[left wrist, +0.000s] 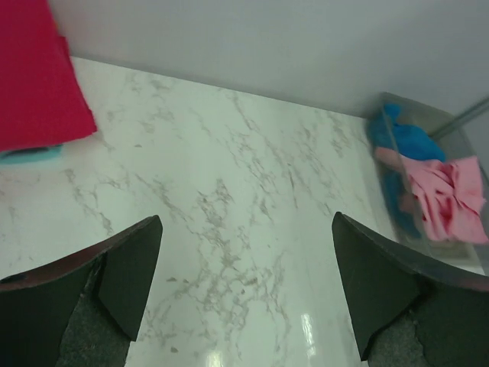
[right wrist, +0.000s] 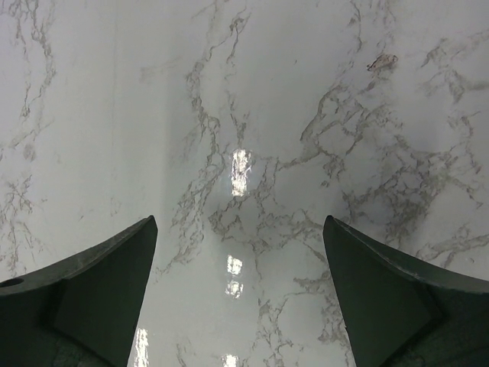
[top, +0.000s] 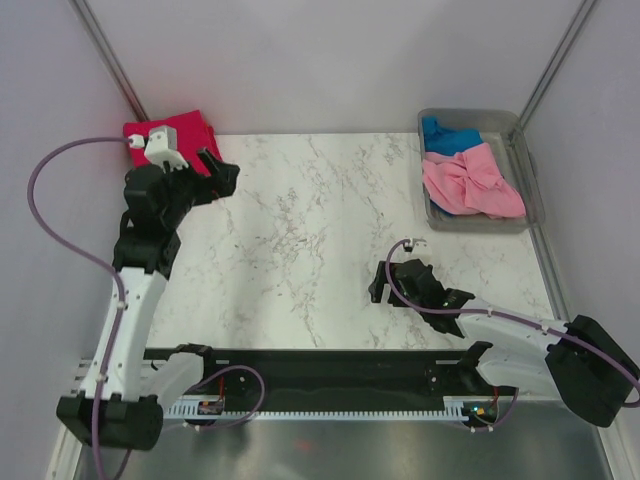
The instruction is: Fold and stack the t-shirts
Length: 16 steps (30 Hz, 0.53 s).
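A folded crimson-pink t-shirt (top: pixel 185 128) lies at the table's far left corner, partly hidden by my left arm; it also shows in the left wrist view (left wrist: pixel 34 84), with a teal edge (left wrist: pixel 30 154) under it. A light pink t-shirt (top: pixel 470 180) and a blue t-shirt (top: pixel 448 135) lie crumpled in the tub; both show in the left wrist view, pink (left wrist: pixel 447 199) and blue (left wrist: pixel 409 141). My left gripper (top: pixel 218 178) is open and empty just right of the crimson shirt. My right gripper (top: pixel 392 280) is open and empty above bare marble.
The clear grey plastic tub (top: pixel 532 185) stands at the far right corner. Grey walls close the table at the back and sides. A black rail (top: pixel 320 370) runs along the near edge between the arm bases.
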Motion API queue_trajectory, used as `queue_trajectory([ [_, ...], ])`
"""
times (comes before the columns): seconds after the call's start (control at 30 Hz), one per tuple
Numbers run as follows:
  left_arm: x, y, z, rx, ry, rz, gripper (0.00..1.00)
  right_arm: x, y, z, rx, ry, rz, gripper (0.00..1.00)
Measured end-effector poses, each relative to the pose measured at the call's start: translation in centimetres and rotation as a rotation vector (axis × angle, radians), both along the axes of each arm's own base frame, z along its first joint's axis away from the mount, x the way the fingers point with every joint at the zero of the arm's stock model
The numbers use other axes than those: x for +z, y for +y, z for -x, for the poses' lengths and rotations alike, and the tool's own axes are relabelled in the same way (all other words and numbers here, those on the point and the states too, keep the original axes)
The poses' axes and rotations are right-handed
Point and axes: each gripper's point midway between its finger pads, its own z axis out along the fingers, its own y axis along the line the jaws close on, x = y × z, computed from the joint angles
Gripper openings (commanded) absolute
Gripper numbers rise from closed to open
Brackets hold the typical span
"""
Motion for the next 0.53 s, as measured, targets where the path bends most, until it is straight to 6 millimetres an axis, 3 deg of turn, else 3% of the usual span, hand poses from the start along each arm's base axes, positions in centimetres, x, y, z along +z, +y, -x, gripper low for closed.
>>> queue_trajectory([
  [0.1,-0.8,-1.5,5.9,-0.101,-0.003,0.012,1.00,0.0,0.0,0.0,-0.003,0.001,0.001,0.98],
  [0.2,-4.5,-2.0,10.8,-0.149,0.061,0.015,1.00,0.4,0.0,0.0,-0.008,-0.012,-0.007,0.98],
  [0.27,-6.7,-2.0,13.1,-0.159,0.093,0.018,1.00,0.8,0.0,-0.1,-0.012,-0.023,-0.016,0.98],
  [0.4,-9.9,-1.8,15.8,-0.158,0.137,0.017,1.00,0.8,0.0,0.0,-0.014,-0.023,-0.015,0.98],
  [0.53,-10.5,-2.0,16.0,-0.167,0.152,0.016,1.00,0.2,-0.2,0.2,-0.014,-0.002,0.003,0.98],
])
